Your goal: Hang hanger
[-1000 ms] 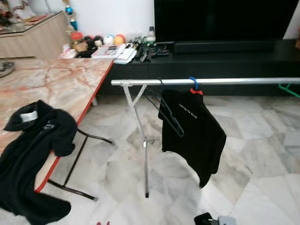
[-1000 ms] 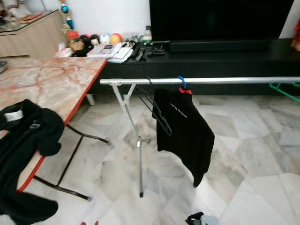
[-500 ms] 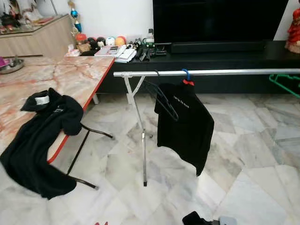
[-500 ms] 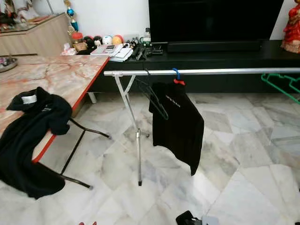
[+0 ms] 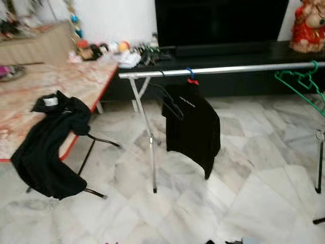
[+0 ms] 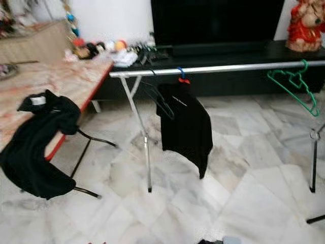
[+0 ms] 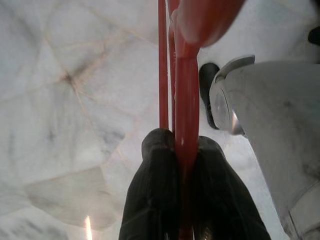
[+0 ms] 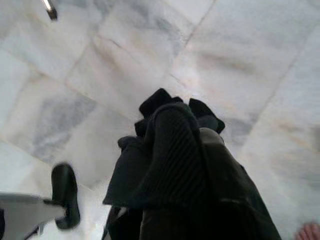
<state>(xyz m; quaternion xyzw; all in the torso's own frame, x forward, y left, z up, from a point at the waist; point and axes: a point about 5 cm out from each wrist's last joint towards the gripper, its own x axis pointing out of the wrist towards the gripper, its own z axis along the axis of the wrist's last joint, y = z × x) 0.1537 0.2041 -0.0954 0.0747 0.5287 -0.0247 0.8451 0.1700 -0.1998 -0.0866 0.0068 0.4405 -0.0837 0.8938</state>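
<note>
My left gripper [image 7: 186, 150] is clamped on the red hanger [image 7: 186, 100] down low over the floor, right gripper [image 8: 182, 120] looks pinched shut on a piece of black ribbed cloth, and the rail [image 5: 228, 69] is well ahead and above, running left-right.

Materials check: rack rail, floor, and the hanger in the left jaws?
Rack rail: looks like bare metal tube, silvery with a bright sheen. Floor: likely polished marble tile, grey-veined white with seams. Red hanger, clamped in the left gripper: probably moulded plastic, smooth and glossy.
</note>
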